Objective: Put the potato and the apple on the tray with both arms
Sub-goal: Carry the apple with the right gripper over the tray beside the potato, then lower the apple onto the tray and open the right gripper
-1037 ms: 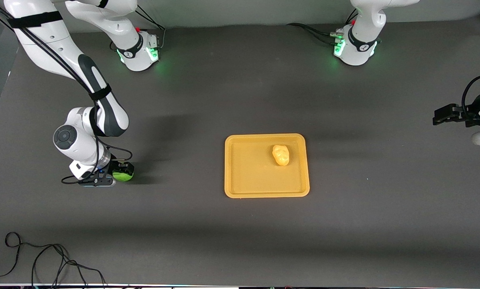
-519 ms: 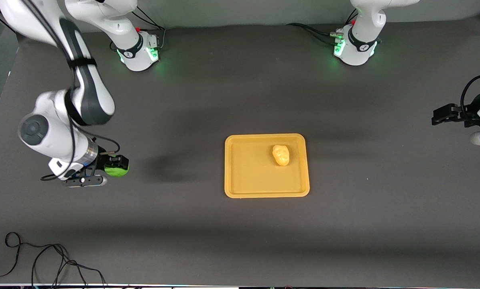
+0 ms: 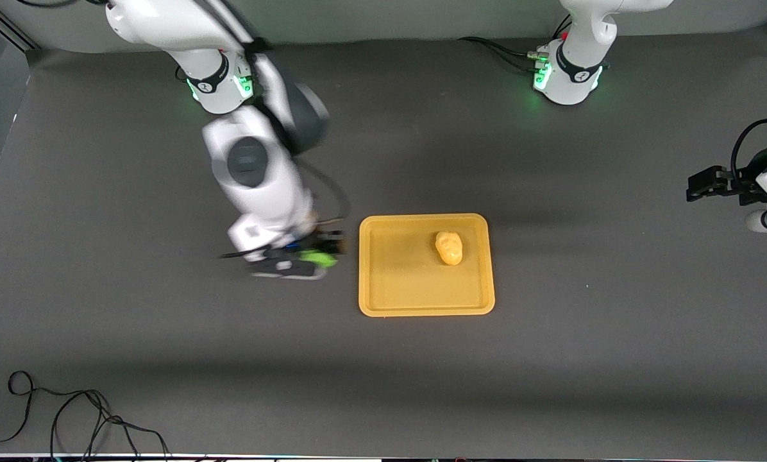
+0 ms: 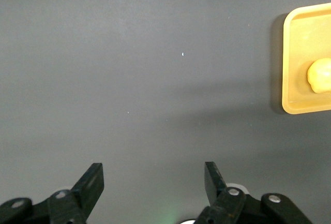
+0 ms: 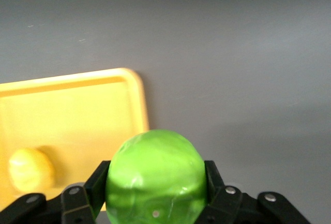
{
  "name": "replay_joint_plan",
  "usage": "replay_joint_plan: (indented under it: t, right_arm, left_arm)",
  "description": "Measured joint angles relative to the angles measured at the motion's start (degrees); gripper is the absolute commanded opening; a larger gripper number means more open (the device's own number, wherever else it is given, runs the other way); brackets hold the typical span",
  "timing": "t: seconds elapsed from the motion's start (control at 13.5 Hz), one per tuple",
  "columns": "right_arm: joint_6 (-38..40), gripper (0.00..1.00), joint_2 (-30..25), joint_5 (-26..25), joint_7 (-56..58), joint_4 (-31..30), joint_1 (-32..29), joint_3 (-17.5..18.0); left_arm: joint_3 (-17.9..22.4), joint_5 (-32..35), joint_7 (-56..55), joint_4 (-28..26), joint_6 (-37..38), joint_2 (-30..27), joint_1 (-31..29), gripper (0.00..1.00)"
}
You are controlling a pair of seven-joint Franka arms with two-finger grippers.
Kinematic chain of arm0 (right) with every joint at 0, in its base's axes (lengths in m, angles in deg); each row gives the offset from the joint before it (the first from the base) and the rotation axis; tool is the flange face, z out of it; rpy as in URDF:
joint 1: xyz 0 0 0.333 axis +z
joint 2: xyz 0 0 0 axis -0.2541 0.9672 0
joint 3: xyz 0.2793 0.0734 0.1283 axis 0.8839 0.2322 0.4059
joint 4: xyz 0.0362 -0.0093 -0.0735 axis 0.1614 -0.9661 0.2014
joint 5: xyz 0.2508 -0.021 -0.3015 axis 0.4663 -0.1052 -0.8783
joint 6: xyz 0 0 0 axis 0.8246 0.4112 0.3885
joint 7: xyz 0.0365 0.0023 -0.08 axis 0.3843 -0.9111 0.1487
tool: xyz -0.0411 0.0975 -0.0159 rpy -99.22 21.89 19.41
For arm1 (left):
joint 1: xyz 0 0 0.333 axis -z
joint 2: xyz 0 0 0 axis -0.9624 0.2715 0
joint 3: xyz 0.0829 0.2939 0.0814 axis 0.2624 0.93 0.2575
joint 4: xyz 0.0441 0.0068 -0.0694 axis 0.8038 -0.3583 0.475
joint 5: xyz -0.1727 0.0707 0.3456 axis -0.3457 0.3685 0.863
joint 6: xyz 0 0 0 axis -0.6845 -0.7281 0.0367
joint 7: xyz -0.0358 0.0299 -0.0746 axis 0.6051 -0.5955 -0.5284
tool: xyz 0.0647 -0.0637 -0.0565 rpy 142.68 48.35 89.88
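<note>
Apple (image 3: pixel 317 258) sits clamped between the two black fingers (image 5: pixel 93 188) of the right gripper (image 3: pixel 322 255), up in the air over bare table just beside the tray's (image 3: pixel 367 269) edge at the right arm's end. In the right wrist view the green fruit (image 5: pixel 155 175) fills the gap between the fingers, with a rounded corner of the tray (image 5: pixel 132 87) just under and ahead of it.

Half a second ago this gripper hung far out toward the right arm's end of the table with the apple in it; it has swept across since — the whole arm has swung over with it — and the apple now hangs almost at the tray's rim, not yet over the tray floor.

Potato (image 3: pixel 449 248) has not shifted: it lies on the tray, in the half toward the left arm's end and nearer the robots' bases, its long axis running from the bases toward the front camera.

Left gripper (image 3: pixel 704 185) waits well apart from the tray at its own end of the table, its fingers (image 4: pixel 92 185) spread wide with nothing between them — much as it was before.
</note>
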Motion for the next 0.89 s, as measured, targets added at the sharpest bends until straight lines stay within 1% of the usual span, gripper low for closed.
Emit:
replay_joint_plan:
  t: [0.15, 0.3, 0.52, 0.67, 0.89]
  right_arm:
    - [-0.1, 0.31, 7.0, -0.02, -7.79, 6.59, 4.22, -0.05]
    - [-0.9, 0.31, 13.51, -0.03, -11.02, 11.72, 6.02, -0.15]
    - [-5.95, 0.31, 21.47, -0.03, -11.35, 15.12, 6.1, -0.35]
    - [-8.07, 0.31, 24.65, -0.03, -11.35, 16.3, 6.15, -0.34]
    - [-8.59, 0.31, 26.23, -0.03, -11.35, 17.99, 6.68, -0.31]
  left_arm:
    - [-0.25, -0.04, 1.0, 0.01, -1.07, -0.03, 0.19, 0.88]
    - [-0.97, -0.91, 0.98, 0.02, -1.51, -0.08, 0.45, 0.88]
    - [-0.78, -2.02, 0.9, 0.01, -1.53, -0.08, 0.16, 0.88]
    - [-0.75, -2.14, 0.9, 0.01, -1.53, -0.08, -0.13, 0.88]
    - [-0.73, -2.14, 0.9, 0.0, -1.52, -0.08, -0.22, 0.88]
